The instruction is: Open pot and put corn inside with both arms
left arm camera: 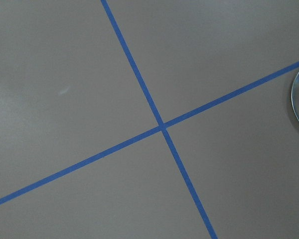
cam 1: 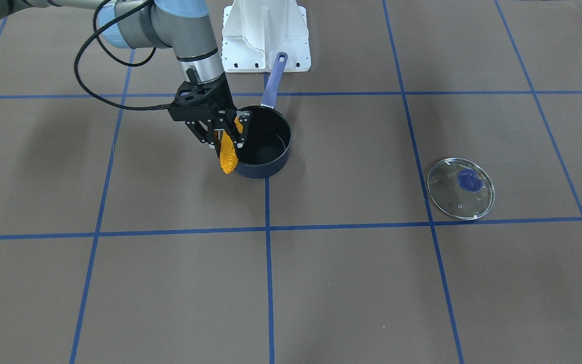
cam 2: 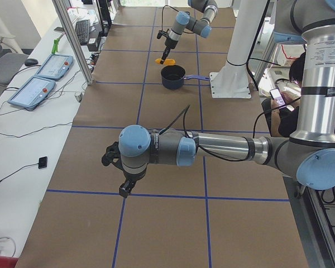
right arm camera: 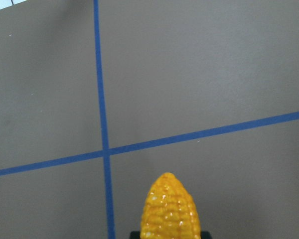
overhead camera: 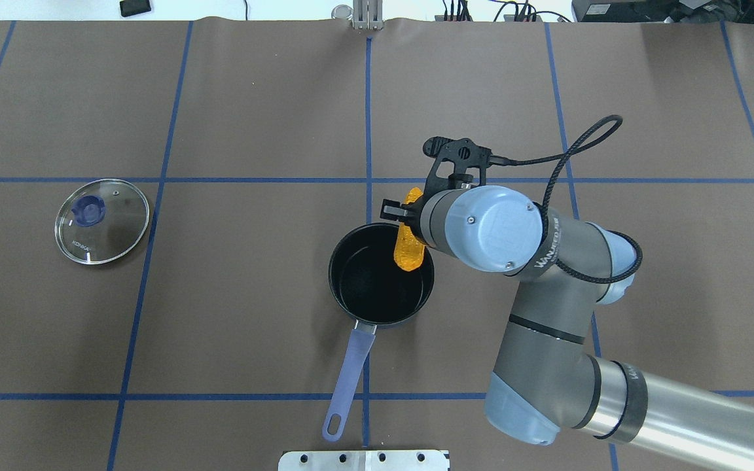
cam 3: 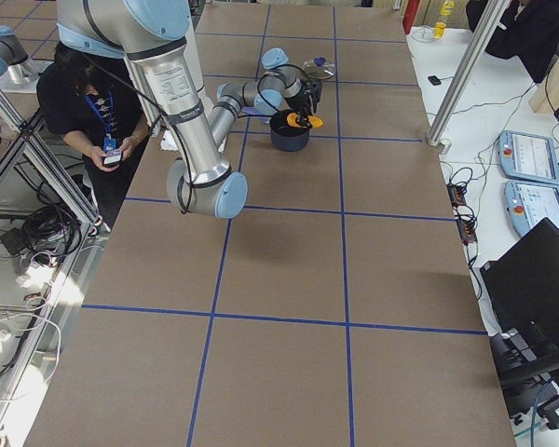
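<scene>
Surface: taped brown table (cam 1: 372,283).
Lid (cam 1: 461,188): off pot (cam 1: 265,146), well apart.
Corn (cam 1: 229,157): pinched by right gripper (cam 1: 226,141) at rim; drop pending.
Left gripper (cam 2: 125,178): open, empty.

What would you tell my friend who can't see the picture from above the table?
The right arm's tool holds a yellow toy corn cob by the rim of an open, empty dark saucepan with a long blue handle. Its glass lid lies flat on the brown table, far off to the left.
</scene>
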Controlling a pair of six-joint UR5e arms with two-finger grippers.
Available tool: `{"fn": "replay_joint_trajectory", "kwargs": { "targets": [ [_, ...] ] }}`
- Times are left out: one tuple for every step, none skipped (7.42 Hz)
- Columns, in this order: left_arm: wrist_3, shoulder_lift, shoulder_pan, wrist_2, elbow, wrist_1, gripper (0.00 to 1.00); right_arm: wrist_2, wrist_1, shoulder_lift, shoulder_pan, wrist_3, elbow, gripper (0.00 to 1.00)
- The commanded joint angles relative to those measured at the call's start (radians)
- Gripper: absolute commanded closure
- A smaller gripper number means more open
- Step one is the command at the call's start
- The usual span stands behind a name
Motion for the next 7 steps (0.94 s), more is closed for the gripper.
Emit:
{"fn": "replay_joint_trajectory", "kwargs": {
  "targets": [
    [0.0,0.0,0.0,0.002,0.01,-0.029,0.01,-0.028,-0.005,0.018,-0.049,0.003,-0.016,0.0],
    [0.0,0.0,0.0,0.0,0.009,-0.03,0.01,-0.025,-0.01,0.017,-0.035,-0.003,-0.012,0.0],
    [0.001,0.002,0.0,0.0,0.009,-0.03,0.01,0.007,-0.015,0.017,0.026,-0.013,-0.003,0.0],
    [0.003,0.002,0.002,0.0,0.007,-0.03,0.01,0.118,-0.033,0.015,0.139,-0.089,-0.005,0.0],
    [0.003,0.002,0.002,0.0,0.007,-0.029,0.01,0.26,-0.077,0.006,0.281,-0.23,-0.011,0.0],
    [-0.002,-0.002,0.003,-0.009,0.007,-0.024,0.01,0.424,-0.147,-0.003,0.436,-0.459,-0.037,0.0],
    [-0.005,-0.009,0.006,-0.026,0.009,-0.015,0.01,0.543,-0.21,-0.042,0.577,-0.716,-0.058,0.0]
  ]
}}
